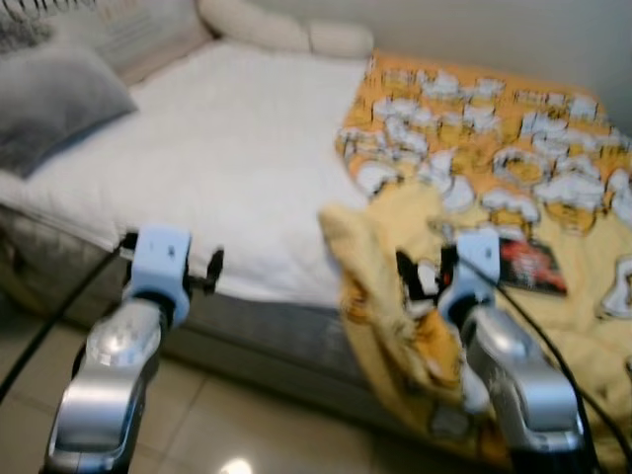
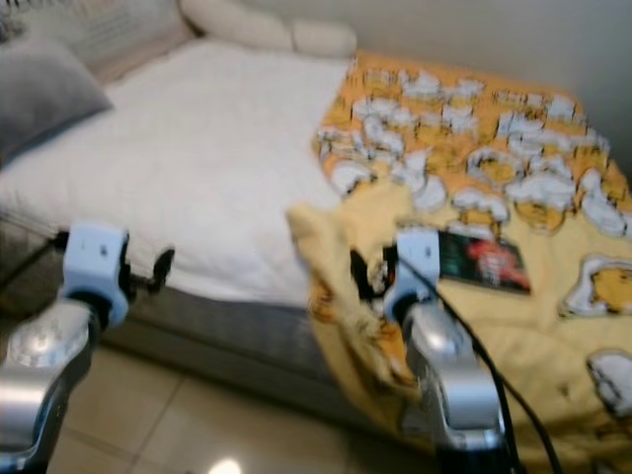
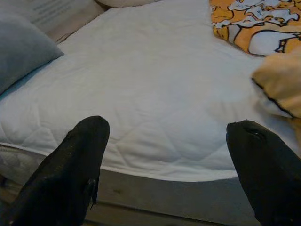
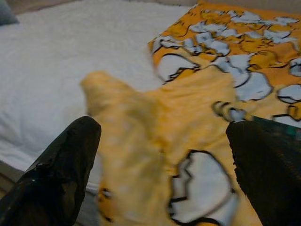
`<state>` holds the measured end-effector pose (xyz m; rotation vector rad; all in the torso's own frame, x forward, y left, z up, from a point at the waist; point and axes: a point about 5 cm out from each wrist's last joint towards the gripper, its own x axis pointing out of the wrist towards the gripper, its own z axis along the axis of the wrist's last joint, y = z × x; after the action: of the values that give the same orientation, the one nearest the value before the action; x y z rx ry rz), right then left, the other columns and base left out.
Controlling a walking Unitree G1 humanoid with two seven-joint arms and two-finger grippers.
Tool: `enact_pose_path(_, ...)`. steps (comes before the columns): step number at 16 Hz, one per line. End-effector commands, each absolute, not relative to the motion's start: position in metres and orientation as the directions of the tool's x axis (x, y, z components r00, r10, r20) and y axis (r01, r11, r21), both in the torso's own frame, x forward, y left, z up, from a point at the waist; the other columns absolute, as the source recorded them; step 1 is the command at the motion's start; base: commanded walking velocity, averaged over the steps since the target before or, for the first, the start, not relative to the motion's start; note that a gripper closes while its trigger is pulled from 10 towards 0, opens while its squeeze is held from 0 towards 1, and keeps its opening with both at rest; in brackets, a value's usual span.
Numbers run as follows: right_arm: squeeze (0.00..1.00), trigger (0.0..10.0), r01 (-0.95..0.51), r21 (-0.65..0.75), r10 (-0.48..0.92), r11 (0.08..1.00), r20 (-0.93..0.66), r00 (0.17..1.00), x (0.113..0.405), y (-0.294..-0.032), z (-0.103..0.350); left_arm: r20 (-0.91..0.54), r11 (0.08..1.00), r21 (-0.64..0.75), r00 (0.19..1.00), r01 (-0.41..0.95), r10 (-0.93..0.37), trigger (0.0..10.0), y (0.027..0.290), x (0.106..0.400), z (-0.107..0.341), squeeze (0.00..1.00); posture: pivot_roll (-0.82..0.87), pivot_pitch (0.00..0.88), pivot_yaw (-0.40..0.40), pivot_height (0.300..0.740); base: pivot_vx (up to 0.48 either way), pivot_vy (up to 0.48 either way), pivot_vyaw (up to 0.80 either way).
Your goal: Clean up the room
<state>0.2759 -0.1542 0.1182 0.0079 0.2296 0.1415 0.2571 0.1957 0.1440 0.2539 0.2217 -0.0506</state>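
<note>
- I stand at the side of a bed (image 1: 227, 168) with a white quilted mattress cover, a grey base and pale glossy floor tiles (image 1: 197, 415) below.
- A grey pillow (image 1: 54, 104) lies at the head end on my left, with cream pillows (image 1: 286, 30) along the wall.
- A yellow-orange blanket (image 1: 474, 128) printed with white cartoon shapes outlined in black covers the bed's right part; its pale yellow underside is folded over and a bunched corner hangs off the bed edge.
- A dark book or card (image 1: 528, 267) with red print lies on the blanket; its writing is too blurred to read.
- My left end effector (image 3: 164, 155) is released, fingers wide apart, hovering before the bare white mattress edge.
- My right end effector (image 4: 160, 155) is also released, fingers spread on either side of the blanket's bunched yellow fold, near it.
</note>
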Motion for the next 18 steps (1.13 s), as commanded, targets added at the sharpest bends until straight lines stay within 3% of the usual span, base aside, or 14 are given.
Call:
enact_pose_path(1, 0.00, 10.0, -0.117, 0.003, 0.114, 0.993, -0.240, 0.964, 0.2749, -0.1637, 0.1162, -0.220, 0.965, 0.242, 0.974, 0.099, -0.045, 10.0, 0.1893, 0.2589, 0.1452, 1.00, -0.05, 0.000, -0.021, 0.740, 0.000, -0.368, 0.80)
enact_pose_path(10, 0.00, 10.0, -0.116, -0.005, 0.112, 0.993, -0.238, 0.965, 0.2747, -0.1648, 0.1142, -0.220, 0.964, 0.244, 0.974, 0.105, -0.051, 10.0, 0.1882, 0.2590, 0.1444, 1.00, -0.05, 0.000, -0.027, 0.740, 0.000, -0.369, 0.80)
enact_pose_path(18, 0.00, 10.0, -0.086, -0.016, 0.079, 0.996, -0.254, 0.964, 0.2736, -0.1689, 0.1084, -0.217, 0.963, 0.250, 0.975, 0.101, -0.046, 10.0, 0.1899, 0.2596, 0.1451, 1.00, -0.05, 0.000, -0.025, 0.740, 0.000, -0.368, 0.00)
